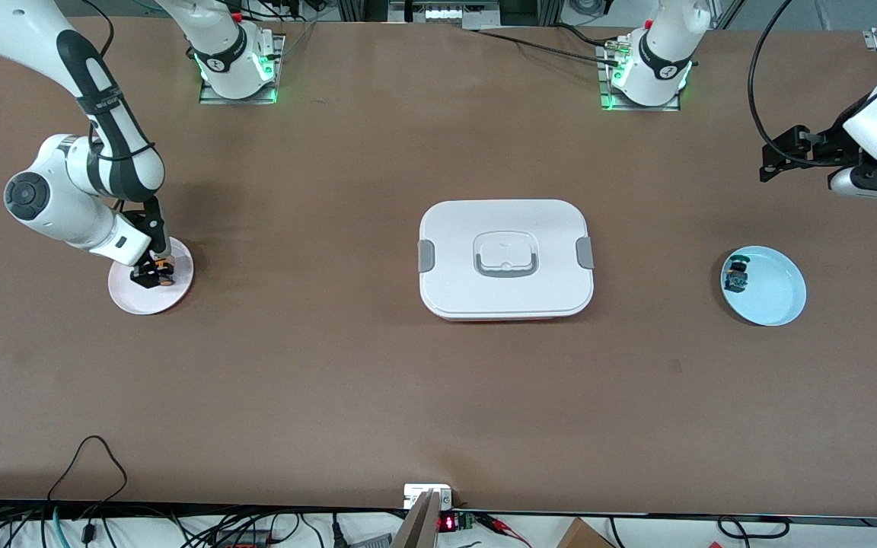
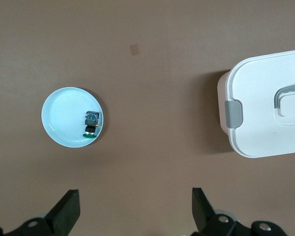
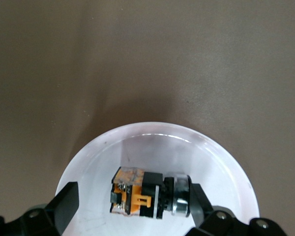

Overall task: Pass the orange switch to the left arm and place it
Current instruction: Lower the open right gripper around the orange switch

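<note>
At frame left the right gripper (image 1: 154, 272) straddles the orange switch (image 3: 137, 192) on its pink plate (image 1: 125, 297), fingers spread; upper right, the left gripper (image 2: 135, 211) waits, fingers spread.

orange-black switch (image 3: 137, 192), white box (image 1: 505, 259)

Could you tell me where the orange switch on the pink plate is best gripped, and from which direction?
Probably across the black-and-orange boxy body of the small orange switch, coming straight down. It lies on its side in the pale pink round plate, and the open right hand already straddles it.
</note>
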